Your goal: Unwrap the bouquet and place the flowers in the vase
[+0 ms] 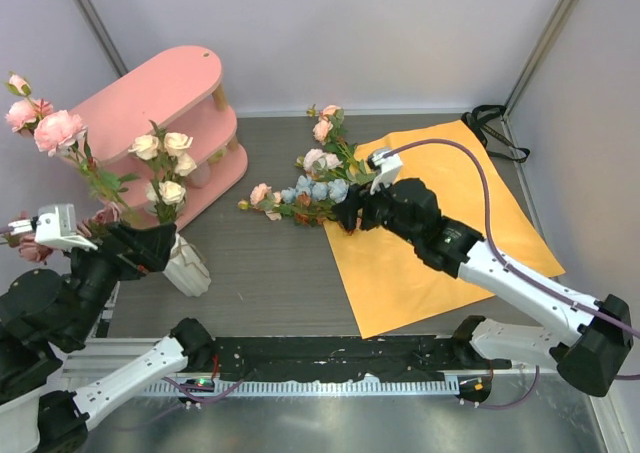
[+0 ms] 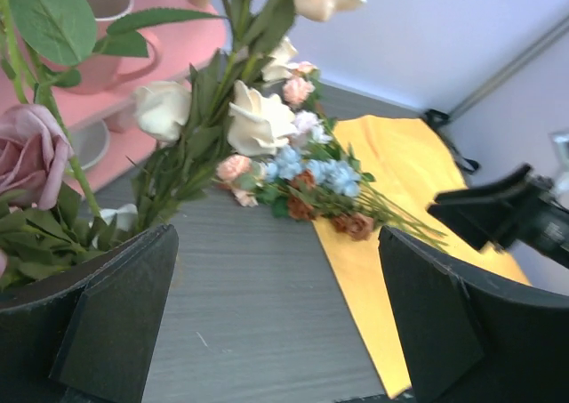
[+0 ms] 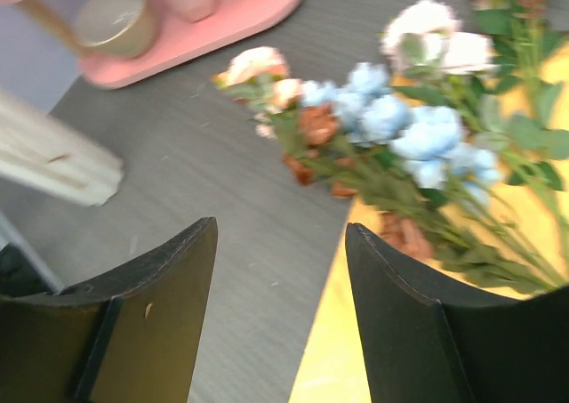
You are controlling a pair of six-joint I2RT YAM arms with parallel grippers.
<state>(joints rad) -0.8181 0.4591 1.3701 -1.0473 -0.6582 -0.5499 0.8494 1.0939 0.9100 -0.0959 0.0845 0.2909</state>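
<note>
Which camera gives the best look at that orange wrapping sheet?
The top external view: the orange sheet lies spread flat, almost whole, the right arm crossing it. The left wrist view catches part of it; the right wrist view only a blurred strip.

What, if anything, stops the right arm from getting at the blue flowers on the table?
Likely yes, nothing does: the right gripper is open just short of the blue flowers, with no object between them.

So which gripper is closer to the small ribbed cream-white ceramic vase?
Left. The left gripper is right beside the vase, on its left; the right gripper is well away, by the loose pale-blue flowers.
</note>
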